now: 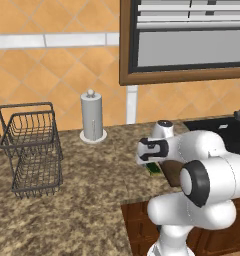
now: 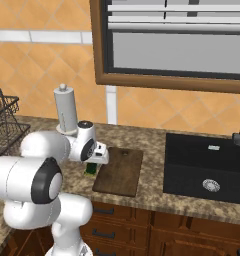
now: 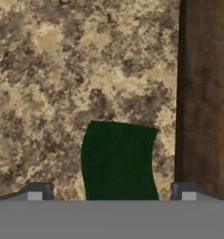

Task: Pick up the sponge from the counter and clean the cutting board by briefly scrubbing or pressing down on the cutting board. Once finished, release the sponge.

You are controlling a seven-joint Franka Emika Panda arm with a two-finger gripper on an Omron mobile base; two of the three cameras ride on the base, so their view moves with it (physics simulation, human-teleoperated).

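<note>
We found the gripper (image 3: 111, 193) spread wide above the sponge (image 3: 118, 161), which lay on the counter (image 3: 48, 84) just left of the cutting board (image 3: 205, 93). We advised descending straight, keeping both tips astride the sponge, then closing before lifting.

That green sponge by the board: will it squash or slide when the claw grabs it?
The sponge will probably squash a little: its outline looks wavy, not stiff. It lies flat on the speckled counter, so it shouldn't roll. Being small, it is likely light and could slide if nudged.
</note>
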